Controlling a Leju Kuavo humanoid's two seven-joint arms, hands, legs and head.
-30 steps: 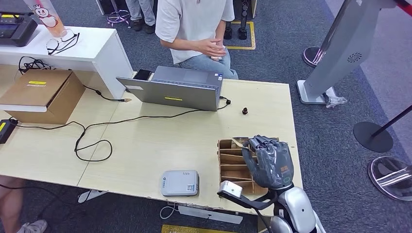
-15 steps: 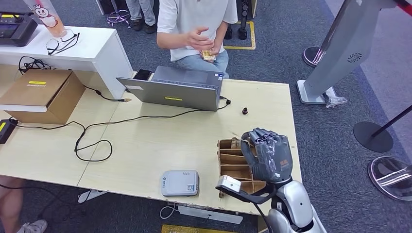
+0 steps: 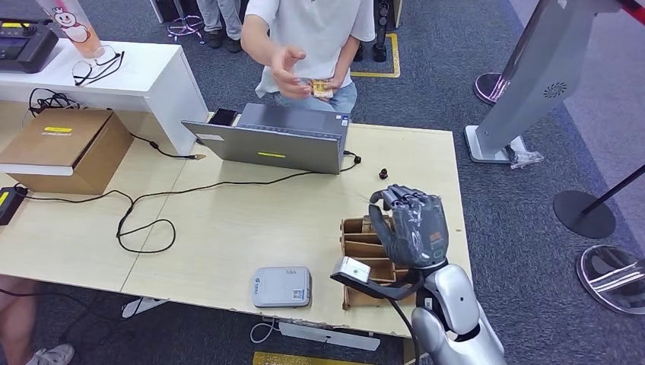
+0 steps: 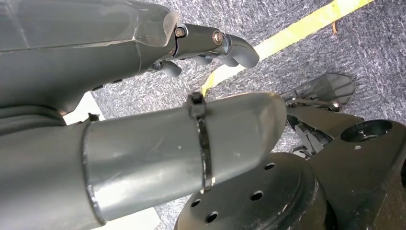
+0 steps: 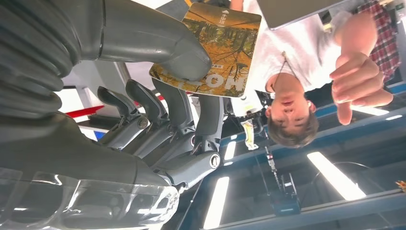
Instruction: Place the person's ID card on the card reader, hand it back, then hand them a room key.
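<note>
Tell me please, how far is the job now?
The ID step looks finished: the person holds a small card, and the card reader is bare. In hand: the right hand, above the wooden card rack, pinches a room key card. Left: passing it to the person's open hand.

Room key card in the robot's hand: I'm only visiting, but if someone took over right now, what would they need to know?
Right hand: raised above the wooden card rack, pinching the room key card between thumb and finger.
Left hand: hanging by the floor, holding nothing.
Card reader: nothing on it.
The person across the table holds a small card, probably the returned ID, with the other hand out.
Done, apparently: ID read and returned, key picked.
Left: pass the key over.
</note>
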